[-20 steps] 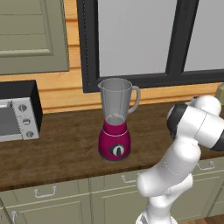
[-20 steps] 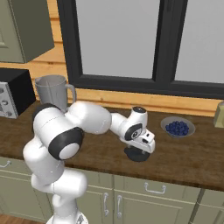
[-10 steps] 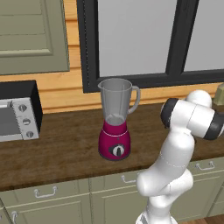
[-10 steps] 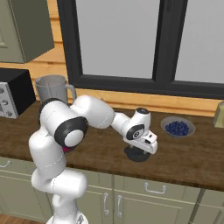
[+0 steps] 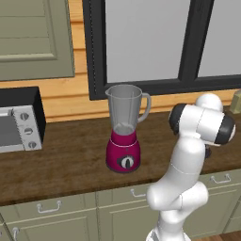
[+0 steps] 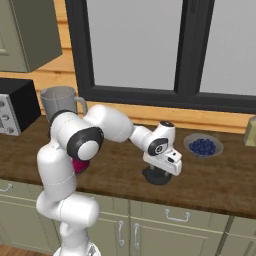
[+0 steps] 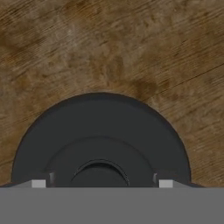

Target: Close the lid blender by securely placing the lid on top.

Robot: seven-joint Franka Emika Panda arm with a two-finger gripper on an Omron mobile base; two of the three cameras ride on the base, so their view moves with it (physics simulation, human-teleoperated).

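Black lid (image 7: 100,140) unmoved on the counter (image 7: 109,48); pincer (image 6: 158,173) has shifted to the right over it.

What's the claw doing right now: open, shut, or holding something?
Claw: down at the lid on the counter; open or shut cannot be told, fingertips barely show.

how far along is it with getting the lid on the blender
Early. Nothing is finished: the blender jar's mouth is open, no cap on it. In hand: the gripper is down over the lid, which lies flat on the wooden counter near the bowl of blue berries; a grasp can't be confirmed. Left: lift the lid, carry it to the jar, seat it.
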